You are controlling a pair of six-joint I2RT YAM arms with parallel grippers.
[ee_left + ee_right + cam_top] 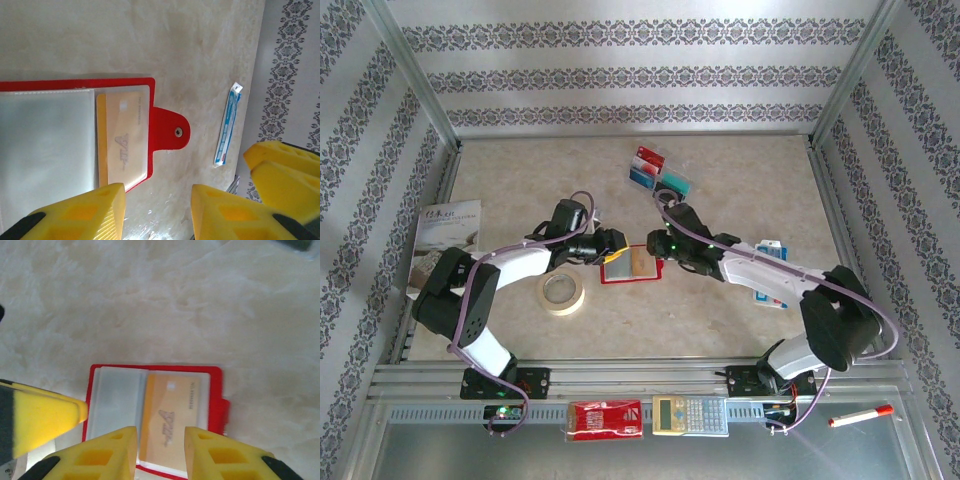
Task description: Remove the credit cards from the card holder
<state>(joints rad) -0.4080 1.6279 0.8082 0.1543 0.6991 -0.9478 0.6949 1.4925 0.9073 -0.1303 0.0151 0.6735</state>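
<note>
We note: left gripper [157, 212] parted at card holder [167, 131] edge opposite the flap; right gripper [160, 452] parted above yellow-orange card [170, 410] edge.

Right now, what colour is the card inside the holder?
Yellow-orange card, in the open red holder; the right wrist view shows it best.

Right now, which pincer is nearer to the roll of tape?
Left. The left pincer hangs at the edge of the card holder that faces the tape roll; the right pincer is at the holder's far side.
</note>
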